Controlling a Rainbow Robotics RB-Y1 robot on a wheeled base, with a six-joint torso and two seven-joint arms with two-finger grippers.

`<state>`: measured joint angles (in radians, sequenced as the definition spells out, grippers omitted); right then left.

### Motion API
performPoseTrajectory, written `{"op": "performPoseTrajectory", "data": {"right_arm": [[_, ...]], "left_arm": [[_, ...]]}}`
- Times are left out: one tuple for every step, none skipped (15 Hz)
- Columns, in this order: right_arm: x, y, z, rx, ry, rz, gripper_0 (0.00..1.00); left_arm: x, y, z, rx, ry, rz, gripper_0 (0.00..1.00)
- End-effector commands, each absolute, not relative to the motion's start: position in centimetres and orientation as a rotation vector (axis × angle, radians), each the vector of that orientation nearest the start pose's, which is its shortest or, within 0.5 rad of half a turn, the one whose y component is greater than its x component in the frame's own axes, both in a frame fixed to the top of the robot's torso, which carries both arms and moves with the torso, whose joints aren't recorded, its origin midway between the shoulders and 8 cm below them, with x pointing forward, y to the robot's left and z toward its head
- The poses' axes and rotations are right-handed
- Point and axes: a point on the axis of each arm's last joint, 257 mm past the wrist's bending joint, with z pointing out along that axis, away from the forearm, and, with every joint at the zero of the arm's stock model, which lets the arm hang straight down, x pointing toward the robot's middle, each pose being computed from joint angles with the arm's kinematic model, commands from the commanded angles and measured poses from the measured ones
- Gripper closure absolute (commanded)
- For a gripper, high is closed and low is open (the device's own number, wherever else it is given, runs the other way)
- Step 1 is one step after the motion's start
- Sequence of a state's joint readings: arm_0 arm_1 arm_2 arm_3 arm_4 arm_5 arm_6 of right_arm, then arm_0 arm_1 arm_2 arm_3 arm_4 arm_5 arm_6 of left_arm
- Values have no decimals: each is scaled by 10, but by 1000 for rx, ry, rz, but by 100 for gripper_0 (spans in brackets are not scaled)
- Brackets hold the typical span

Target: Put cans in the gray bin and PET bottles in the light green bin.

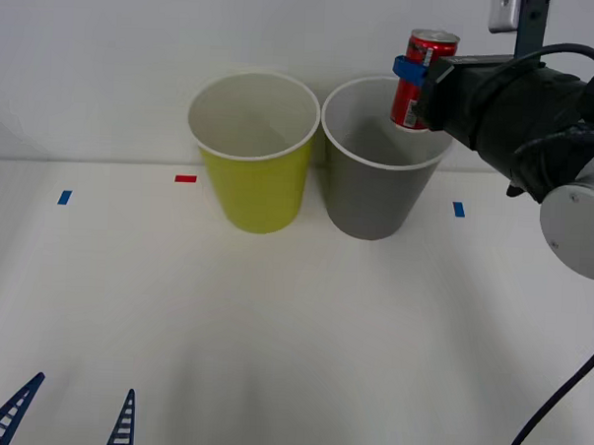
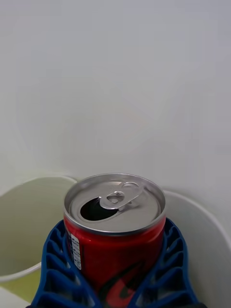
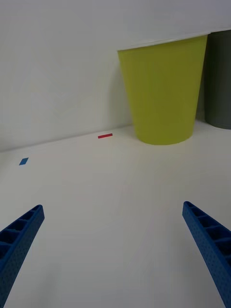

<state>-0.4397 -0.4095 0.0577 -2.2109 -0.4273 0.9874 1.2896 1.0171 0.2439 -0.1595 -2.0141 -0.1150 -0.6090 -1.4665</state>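
Front view: our right gripper (image 1: pixel 414 75) holds the can (image 1: pixel 423 78) upright above the gray bin (image 1: pixel 379 187), over the rim's right-hand side near the back. The fingers clamp the can's upper half. The green bin (image 1: pixel 254 186) stands just beside the gray one on its left, rims nearly touching. Our left gripper (image 1: pixel 67 414) is parked low at the near left of the table (image 1: pixel 292 331), fingers spread apart, holding nothing.

Right wrist view: the can (image 2: pixel 114 231) sits squarely between the blue fingers (image 2: pixel 57 269), pull tab up, mouth open. Behind it we see the gray bin's white rim (image 2: pixel 207 216) on one side and the green bin's (image 2: pixel 29 192) on the other.

Left wrist view: fingers (image 3: pixel 19 236) wide apart over bare table; the green bin (image 3: pixel 163 91) ahead, a sliver of gray bin (image 3: pixel 219 77) past it.

Judgement: we are at the drop. The can looks close to the rim, so we would nudge it toward the gray bin's centre before opening. Keep it upright and release low, or it may clip the rim and bounce out.
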Motion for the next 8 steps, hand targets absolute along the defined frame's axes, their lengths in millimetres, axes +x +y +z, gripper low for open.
{"op": "performPoseTrajectory", "data": {"right_arm": [[566, -128, 53, -251, 1538, 381, 100], [576, -124, 56, -259, 1519, 381, 100], [587, -124, 58, -263, 1498, 370, 100], [592, -125, 58, -263, 1489, 361, 100], [599, -128, 54, -266, 1484, 348, 100], [604, -128, 53, -273, 1475, 332, 100], [608, -125, 47, -280, 1473, 329, 100], [610, -121, 44, -291, 1457, 326, 100]], "left_arm": [[239, 256, -244, 167, 1531, 67, 0], [239, 256, -244, 167, 1531, 67, 0], [239, 256, -244, 167, 1531, 67, 0], [239, 256, -244, 167, 1531, 67, 0], [239, 256, -244, 167, 1531, 67, 0], [239, 256, -244, 167, 1531, 67, 0], [239, 256, -244, 167, 1531, 67, 0], [239, 256, -244, 167, 1531, 67, 0]]}}
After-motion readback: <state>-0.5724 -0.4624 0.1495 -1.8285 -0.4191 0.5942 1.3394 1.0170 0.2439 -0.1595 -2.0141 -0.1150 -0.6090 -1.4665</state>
